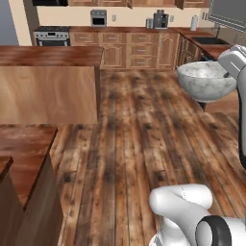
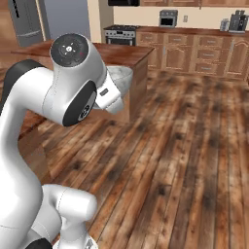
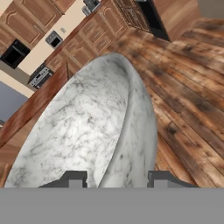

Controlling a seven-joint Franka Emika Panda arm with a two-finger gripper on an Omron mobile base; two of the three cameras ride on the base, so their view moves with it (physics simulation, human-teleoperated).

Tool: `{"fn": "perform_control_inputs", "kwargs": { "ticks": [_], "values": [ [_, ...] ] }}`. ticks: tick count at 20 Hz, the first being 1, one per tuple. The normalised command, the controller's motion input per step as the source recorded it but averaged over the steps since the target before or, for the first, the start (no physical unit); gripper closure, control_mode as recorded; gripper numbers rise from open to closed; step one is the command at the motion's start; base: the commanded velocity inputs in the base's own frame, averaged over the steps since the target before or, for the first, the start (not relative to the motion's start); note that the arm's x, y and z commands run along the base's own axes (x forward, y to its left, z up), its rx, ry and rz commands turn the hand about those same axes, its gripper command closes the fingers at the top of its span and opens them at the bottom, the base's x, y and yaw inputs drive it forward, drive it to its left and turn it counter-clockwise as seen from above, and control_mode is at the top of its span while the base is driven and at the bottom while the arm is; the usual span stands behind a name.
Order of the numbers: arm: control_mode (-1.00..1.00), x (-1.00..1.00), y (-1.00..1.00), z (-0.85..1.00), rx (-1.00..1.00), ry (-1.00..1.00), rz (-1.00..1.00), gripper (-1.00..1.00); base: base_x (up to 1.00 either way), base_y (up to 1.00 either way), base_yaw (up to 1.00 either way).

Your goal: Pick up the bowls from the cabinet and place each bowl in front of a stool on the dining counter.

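Between the tool's (image 3: pixel 116 178) two tips sits the rim of the marbled bowl (image 3: pixel 92 127); one tip stands inside the wall and one outside, so the tool is pinching the bowl by its edge. Carried this way the bowl hangs high over the plank floor (image 1: pixel 139 139), well clear of any worktop, its mouth facing up in the left base view. The dining worktop (image 1: pixel 48 55) lies ahead of the tool and off to one side, past the bowl. My judgement is that this is the carrying step: keep the bowl level, move slowly so a rim grip on smooth stone does not slip, and lower it flat onto the worktop before letting go. The bowl is empty; I see nothing inside it.
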Motion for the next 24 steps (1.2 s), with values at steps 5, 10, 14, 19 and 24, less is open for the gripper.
{"fn": "perform_control_inputs", "kwargs": {
  "ticks": [5, 10, 14, 19, 24],
  "values": [
    [1.00, 0.00, 0.00, 0.00, 0.00, 0.00, 0.00, 1.00, -0.95, 0.34, -0.02],
    [1.00, 0.00, 0.00, 0.00, 0.00, 0.00, 0.00, 1.00, -0.84, 0.47, -0.05],
    [1.00, 0.00, 0.00, 0.00, 0.00, 0.00, 0.00, 1.00, -0.72, 0.59, -0.08],
    [1.00, 0.00, 0.00, 0.00, 0.00, 0.00, 0.00, 1.00, -0.69, 0.68, -0.09],
    [1.00, 0.00, 0.00, 0.00, 0.00, 0.00, 0.00, 1.00, -0.69, 0.69, -0.10]
  ]
}}
